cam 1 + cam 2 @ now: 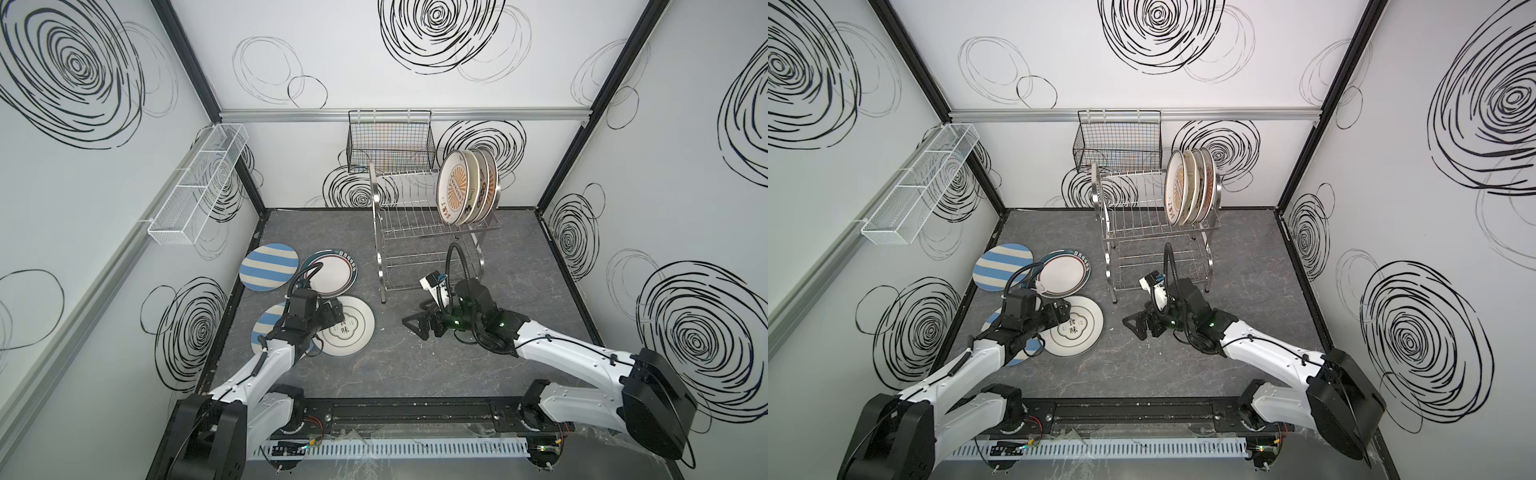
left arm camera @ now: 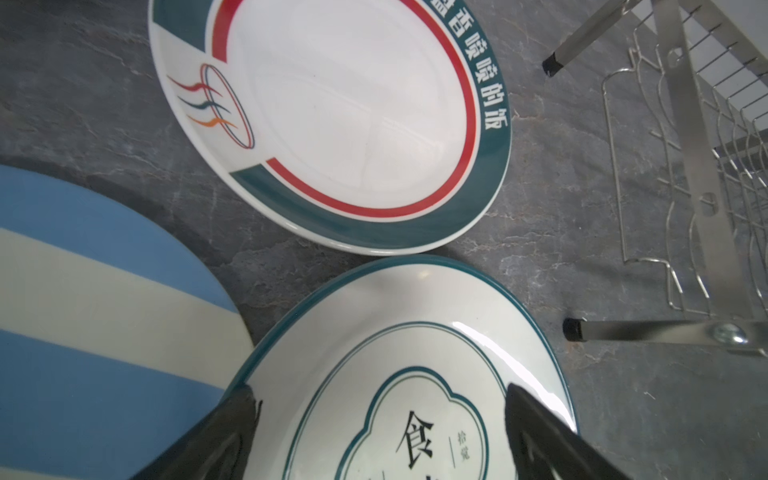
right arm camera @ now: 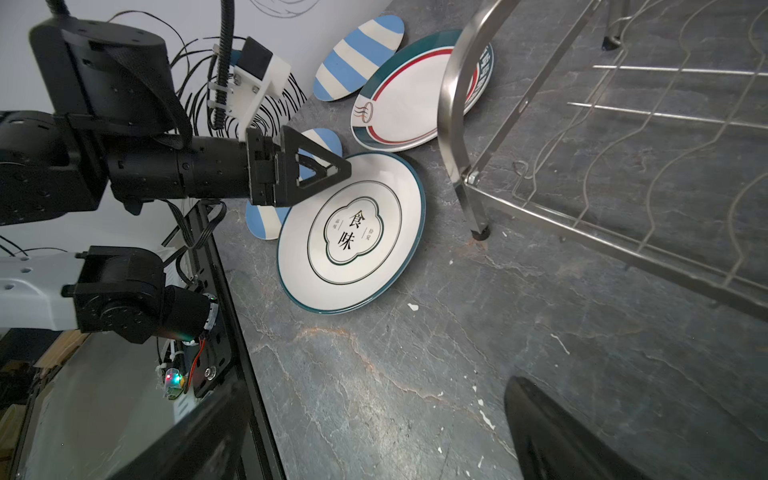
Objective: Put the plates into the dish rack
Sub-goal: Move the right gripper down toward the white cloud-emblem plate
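On the left of your table [image 1: 415,374] the loose dishes lie flat. A blue-striped plate [image 1: 269,267] is at the back with a green-rimmed plate [image 1: 336,280] just beside it, and nearer you a second striped plate [image 1: 265,328] is half hidden under the left arm [image 1: 274,361], with the character plate [image 1: 357,332] overlapping its edge; your left gripper [image 2: 380,390] hovers over that character plate, jaws spread wide and holding nothing. To their right stands the dish rack [image 1: 415,226], with four standing plates [image 1: 457,187] slotted upright at the right end of its upper tier. In front of the rack your right gripper [image 1: 417,326] hovers well above bare table, jaws fully apart and empty.
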`<state>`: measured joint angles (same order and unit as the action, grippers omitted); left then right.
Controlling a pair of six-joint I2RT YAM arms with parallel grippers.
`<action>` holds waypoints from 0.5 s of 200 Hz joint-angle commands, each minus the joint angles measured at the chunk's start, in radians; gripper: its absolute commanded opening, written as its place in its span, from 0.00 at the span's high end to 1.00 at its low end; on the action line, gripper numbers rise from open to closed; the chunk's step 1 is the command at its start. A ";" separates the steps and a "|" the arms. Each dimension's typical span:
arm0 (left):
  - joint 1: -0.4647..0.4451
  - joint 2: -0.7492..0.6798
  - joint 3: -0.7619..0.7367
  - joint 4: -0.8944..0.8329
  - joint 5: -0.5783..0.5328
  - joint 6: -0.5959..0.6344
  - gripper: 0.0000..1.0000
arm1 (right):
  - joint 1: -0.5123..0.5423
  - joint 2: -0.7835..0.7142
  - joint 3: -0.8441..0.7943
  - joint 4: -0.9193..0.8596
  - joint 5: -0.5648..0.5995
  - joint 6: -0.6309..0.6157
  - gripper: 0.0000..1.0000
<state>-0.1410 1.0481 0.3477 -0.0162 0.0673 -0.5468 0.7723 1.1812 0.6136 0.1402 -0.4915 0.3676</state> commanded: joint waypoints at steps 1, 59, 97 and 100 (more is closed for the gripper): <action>-0.002 0.005 -0.024 0.044 0.036 -0.004 0.04 | -0.001 -0.026 -0.021 0.058 0.004 0.007 0.00; -0.047 0.035 0.004 0.046 0.083 0.000 0.04 | -0.010 -0.044 -0.021 0.013 0.027 0.043 0.00; -0.076 0.015 -0.001 0.029 0.086 -0.004 0.04 | -0.009 -0.078 -0.077 0.025 0.043 0.128 0.00; -0.082 0.011 -0.001 0.026 0.083 -0.005 0.04 | -0.009 -0.080 -0.087 0.036 0.039 0.140 0.00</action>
<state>-0.1974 1.0794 0.3389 -0.0002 0.1402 -0.5468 0.7662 1.1316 0.5835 0.1486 -0.4648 0.4301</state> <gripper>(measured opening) 0.959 0.998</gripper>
